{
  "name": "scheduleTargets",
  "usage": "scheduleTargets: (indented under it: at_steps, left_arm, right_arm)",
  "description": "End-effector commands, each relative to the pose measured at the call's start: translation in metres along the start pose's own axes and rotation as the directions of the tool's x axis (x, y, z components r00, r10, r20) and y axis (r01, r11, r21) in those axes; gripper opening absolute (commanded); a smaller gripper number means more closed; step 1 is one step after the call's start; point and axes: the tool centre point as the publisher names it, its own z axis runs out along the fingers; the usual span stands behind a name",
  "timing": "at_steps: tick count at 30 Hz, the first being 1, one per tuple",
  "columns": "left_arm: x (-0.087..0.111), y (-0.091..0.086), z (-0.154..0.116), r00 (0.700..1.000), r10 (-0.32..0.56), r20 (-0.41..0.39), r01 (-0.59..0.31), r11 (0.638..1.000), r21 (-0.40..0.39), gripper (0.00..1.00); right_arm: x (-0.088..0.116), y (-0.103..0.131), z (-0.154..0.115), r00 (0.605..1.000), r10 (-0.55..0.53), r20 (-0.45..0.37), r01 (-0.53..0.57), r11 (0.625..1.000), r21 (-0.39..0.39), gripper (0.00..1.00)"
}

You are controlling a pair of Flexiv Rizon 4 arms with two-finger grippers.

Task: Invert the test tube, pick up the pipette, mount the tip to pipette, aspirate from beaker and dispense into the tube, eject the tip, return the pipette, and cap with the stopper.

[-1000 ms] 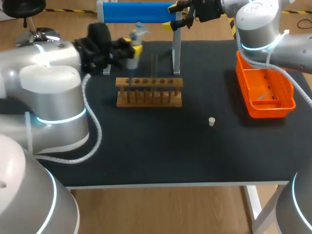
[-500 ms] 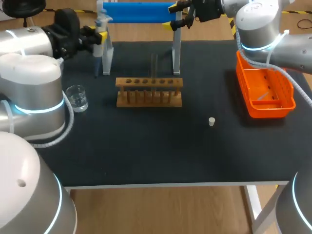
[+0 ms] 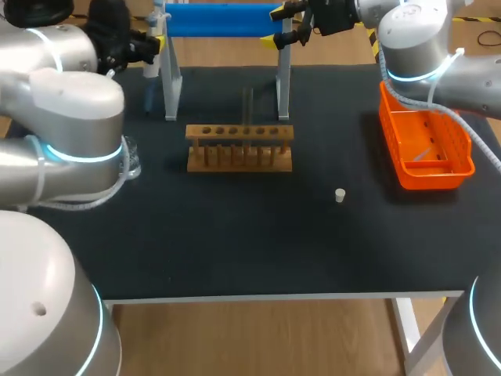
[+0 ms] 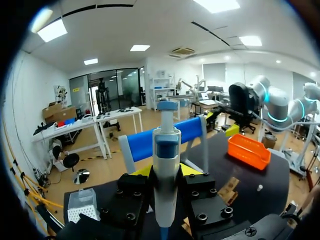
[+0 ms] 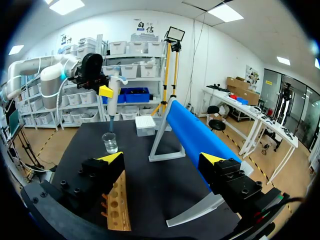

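My left gripper [image 3: 147,45] is at the table's far left corner, shut on the white and blue pipette [image 3: 156,16], which hangs upright beside the blue bar stand [image 3: 219,19]. In the left wrist view the pipette [image 4: 166,165] sits between the fingers. A clear test tube [image 3: 248,106] stands in the wooden rack [image 3: 239,146]. The white stopper [image 3: 340,195] lies on the mat right of the rack. The beaker [image 5: 109,142] shows ahead of my right gripper [image 5: 162,160], which stands open and empty at the stand's right end [image 3: 293,23]. The tip box [image 4: 81,205] is beside the left gripper.
An orange basket [image 3: 427,149] sits at the right side of the black mat. The stand's legs [image 3: 283,78] rise behind the rack. In the head view my left arm's elbow [image 3: 70,133] covers most of the beaker [image 3: 131,160].
My left arm has swung left and back with the pipette, from over the rack's left end to the far left corner. The right arm has kept still.
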Motion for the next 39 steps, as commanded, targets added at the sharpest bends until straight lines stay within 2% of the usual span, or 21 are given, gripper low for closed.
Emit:
scheduleTargets:
  at_steps: [1,10,14,22,26,39]
  left_arm:
    - [0.000,-0.010,0.030,0.999,-0.001,0.047,0.001,1.000,-0.019,0.00]
    - [-0.002,-0.020,0.058,0.992,-0.031,0.124,0.037,0.998,-0.045,0.00]
    - [0.004,-0.020,0.067,0.987,-0.042,0.155,0.050,0.998,-0.049,0.00]
    - [-0.007,-0.022,0.085,0.976,-0.076,0.206,0.089,0.995,-0.052,0.00]
    - [-0.005,-0.024,0.092,0.972,-0.080,0.219,0.094,0.994,-0.055,0.00]
    - [-0.019,-0.028,0.118,0.958,-0.093,0.273,0.121,0.989,-0.090,0.00]
  right_arm:
    - [-0.001,0.001,-0.001,1.000,0.001,-0.005,-0.001,1.000,0.005,1.00]
    - [-0.001,0.001,-0.001,1.000,0.001,-0.005,-0.001,1.000,0.005,1.00]
    - [-0.001,0.001,-0.001,1.000,0.001,-0.005,-0.001,1.000,0.005,1.00]
    - [-0.001,0.001,-0.001,1.000,0.001,-0.005,-0.001,1.000,0.005,1.00]
    - [-0.001,0.001,-0.001,1.000,0.001,-0.005,-0.001,1.000,0.005,1.00]
    - [-0.001,0.001,-0.001,1.000,0.001,-0.005,-0.001,1.000,0.005,1.00]
